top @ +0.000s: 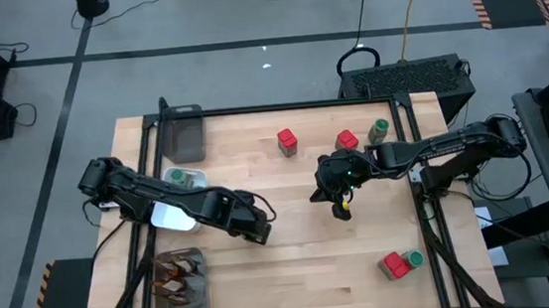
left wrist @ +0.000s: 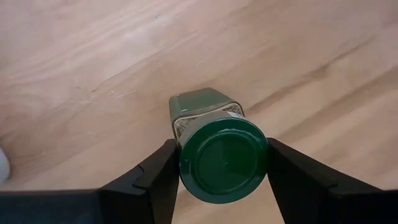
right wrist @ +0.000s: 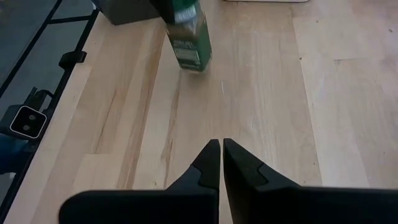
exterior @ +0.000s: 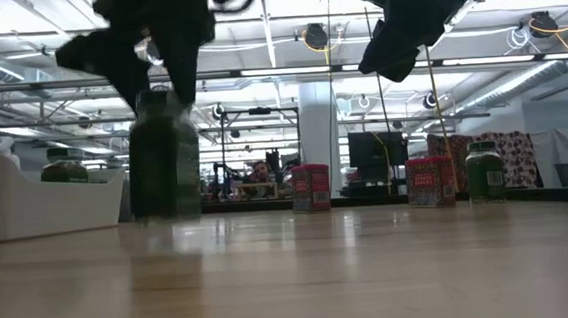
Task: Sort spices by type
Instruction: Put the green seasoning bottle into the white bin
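Observation:
My left gripper (left wrist: 221, 149) is shut on a green-lidded jar (left wrist: 222, 158) over the table's near middle, also seen in the low view (exterior: 164, 162) and the right wrist view (right wrist: 189, 43). My right gripper (right wrist: 221, 155) hangs shut and empty above the table's centre (top: 342, 208). Two red boxes (top: 286, 141) (top: 346, 141) and a green-lidded jar (top: 379, 130) stand on their bases near the far edge. Another red box (top: 394, 263) and jar (top: 413, 258) stand at the near right. Brown sachets (top: 178, 272) lie in the near-left mesh tray. My left gripper pinches the jar between its two fingers at the green lid (left wrist: 186, 168), one finger (left wrist: 163, 168) on each side. The fingers come from above, pointing down. The jar hangs roughly upright below them; whether its base (exterior: 168, 219) touches the table I cannot tell.
A white dish (top: 172, 216) holding a green-lidded jar sits at the left under my left arm. A second grey mesh tray (top: 185, 134) stands at the far left corner. Bare wood lies between the two grippers and along the near edge.

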Robot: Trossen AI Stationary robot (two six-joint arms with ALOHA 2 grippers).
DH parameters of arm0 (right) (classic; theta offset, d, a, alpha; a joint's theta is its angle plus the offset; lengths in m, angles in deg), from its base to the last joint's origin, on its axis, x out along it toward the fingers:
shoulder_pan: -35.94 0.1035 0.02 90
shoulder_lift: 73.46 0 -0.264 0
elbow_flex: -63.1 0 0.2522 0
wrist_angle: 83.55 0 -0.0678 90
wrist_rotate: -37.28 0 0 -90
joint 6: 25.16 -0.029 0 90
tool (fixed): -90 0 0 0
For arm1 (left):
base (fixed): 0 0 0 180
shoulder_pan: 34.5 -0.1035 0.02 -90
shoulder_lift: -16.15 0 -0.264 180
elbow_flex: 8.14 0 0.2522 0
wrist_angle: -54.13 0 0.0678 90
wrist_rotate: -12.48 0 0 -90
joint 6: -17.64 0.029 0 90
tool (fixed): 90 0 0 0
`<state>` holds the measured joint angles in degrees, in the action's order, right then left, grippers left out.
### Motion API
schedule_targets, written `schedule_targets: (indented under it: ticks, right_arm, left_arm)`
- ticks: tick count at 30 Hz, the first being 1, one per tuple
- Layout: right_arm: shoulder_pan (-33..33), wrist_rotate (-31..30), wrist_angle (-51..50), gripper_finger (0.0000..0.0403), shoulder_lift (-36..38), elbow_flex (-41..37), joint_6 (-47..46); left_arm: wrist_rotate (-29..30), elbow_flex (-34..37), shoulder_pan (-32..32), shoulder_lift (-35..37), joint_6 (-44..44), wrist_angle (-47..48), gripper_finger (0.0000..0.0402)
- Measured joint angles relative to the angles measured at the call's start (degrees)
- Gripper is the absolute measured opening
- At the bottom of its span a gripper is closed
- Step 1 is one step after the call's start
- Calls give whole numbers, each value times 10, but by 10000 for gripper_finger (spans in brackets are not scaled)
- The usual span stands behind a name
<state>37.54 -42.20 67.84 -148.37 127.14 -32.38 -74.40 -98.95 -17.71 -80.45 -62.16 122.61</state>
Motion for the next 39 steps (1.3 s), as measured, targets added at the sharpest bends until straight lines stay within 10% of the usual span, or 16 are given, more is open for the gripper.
schedule_targets:
  ticks: [22,39]
  right_arm:
    - [0,0,0,0,0,0,-2]
    - [0,0,0,0,0,0,-6]
  left_arm:
    - [36,-19,-65,278,11,311,211]
    - [23,93,-127,303,71,352,211]
